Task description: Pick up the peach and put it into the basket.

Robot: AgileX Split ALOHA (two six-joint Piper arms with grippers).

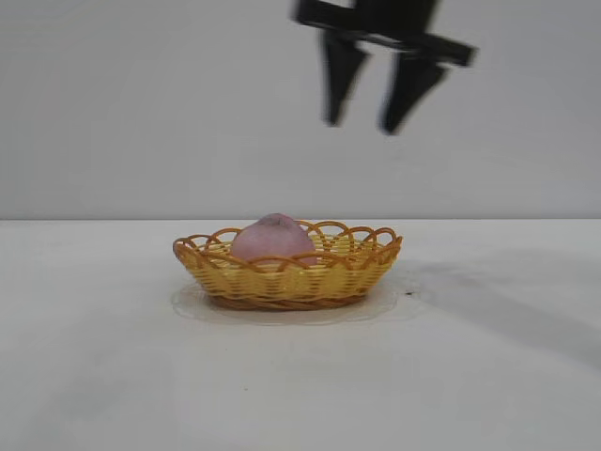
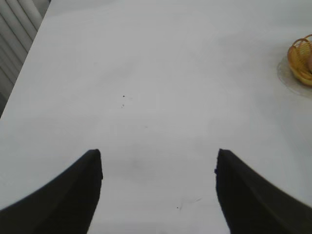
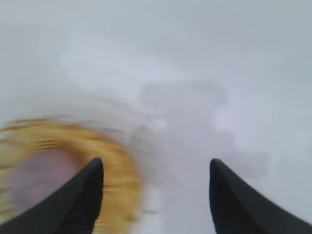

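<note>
A: Where is the peach (image 1: pixel 271 239)?

B: Inside the basket (image 1: pixel 287 272), toward its left end as the exterior view has it. Its pink dome rises a little above the scalloped rim.

A: And the basket itself?

B: It stands on the white table (image 1: pixel 113 376), about midway between the left and right edges, nearer the far edge than the near one.

A: Which gripper is over it?

B: The right gripper (image 1: pixel 373 120). It hangs high above the basket, a little toward the right end, touching nothing. Its two dark fingers are spread wide with nothing between them.

A: Does its own camera agree?

B: The right wrist view is smeared, but the yellow weave with what looks like the pink fruit inside shows past one finger (image 3: pixel 73 204), and bare table lies between the two.

A: The left gripper (image 2: pixel 158 192)?

B: Off to the side over bare table, well apart from the basket, whose rim just shows at the margin of the left wrist view. Its fingers are wide apart and hold nothing.
</note>
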